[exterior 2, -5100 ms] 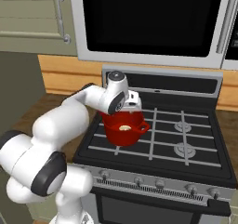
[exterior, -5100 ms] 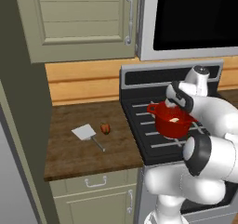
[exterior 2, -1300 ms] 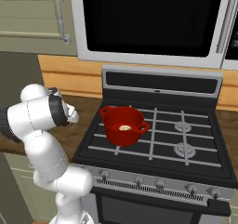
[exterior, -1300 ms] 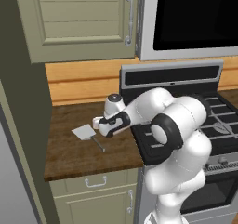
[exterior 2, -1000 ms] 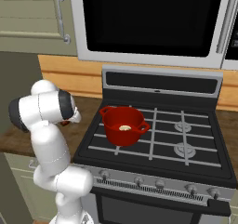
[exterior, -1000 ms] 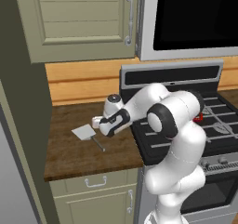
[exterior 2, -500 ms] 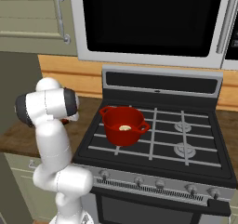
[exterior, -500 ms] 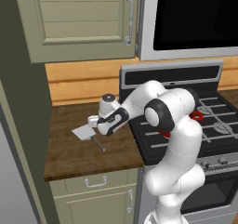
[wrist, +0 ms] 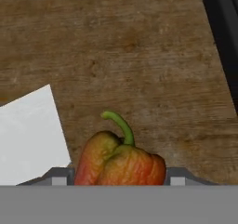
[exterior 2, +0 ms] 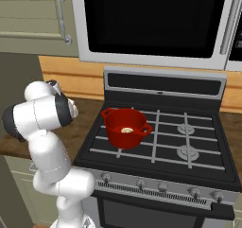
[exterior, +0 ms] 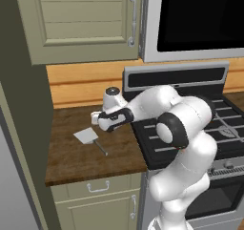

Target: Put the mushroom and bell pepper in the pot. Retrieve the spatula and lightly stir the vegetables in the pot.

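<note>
Bell pepper (wrist: 120, 163): lifted off the wooden counter (wrist: 139, 56), directly ahead of the gripper (wrist: 111, 174), between its fingertips, stem up; already gripped. Spatula (exterior: 90, 139) just beside.

From the hand view I see the bell pepper (wrist: 120, 164) sitting between my tool's (wrist: 120, 179) fingertips, with the spatula (wrist: 29, 137) blade just beside it on the left. Bare wooden counter (wrist: 139, 56) stretches beyond, open for passing. The stove's (wrist: 222, 37) dark edge bounds the right. The pot (exterior 2: 124, 127) stands well apart on the burners, mouth unobstructed.
</note>
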